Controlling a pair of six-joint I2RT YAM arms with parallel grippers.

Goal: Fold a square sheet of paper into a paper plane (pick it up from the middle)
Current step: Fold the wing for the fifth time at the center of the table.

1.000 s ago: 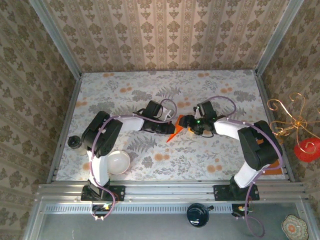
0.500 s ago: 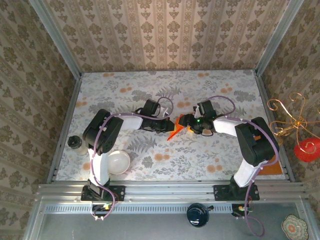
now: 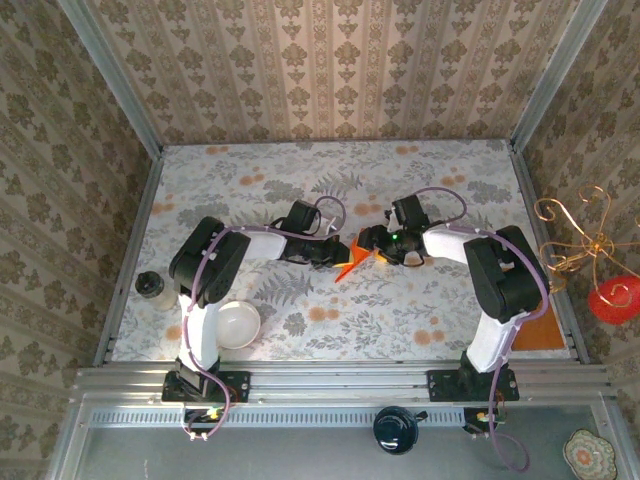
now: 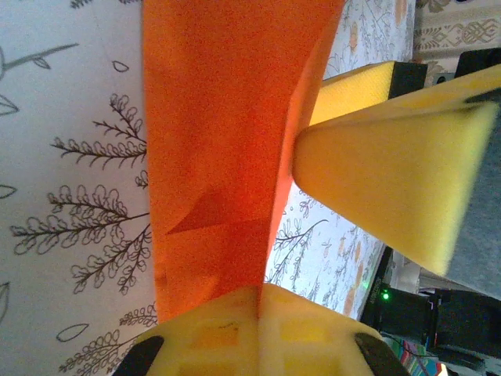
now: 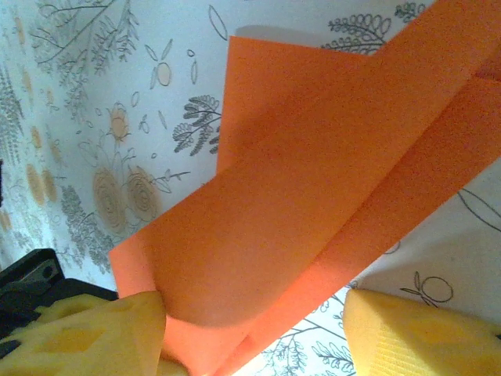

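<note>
The bright orange sheet of paper is folded into a narrow, pointed paper-plane shape and is held off the floral table at mid-table. My left gripper comes at it from the left. In the left wrist view its yellow pads are pressed together on the creased edge of the paper, so my left gripper is shut on it. My right gripper meets it from the right and stands open. In the right wrist view the paper lies between the wide-apart fingers of my right gripper; the left finger touches it.
A white bowl sits near the left arm's base, with a small black jar at the table's left edge. A duller brownish-orange rectangle lies by the right arm's base. Papered walls and metal rails bound the table.
The right arm has swung its elbow left and forward, and its jaws have narrowed slightly around the paper. The left gripper stays shut on the paper, shifted a little.
</note>
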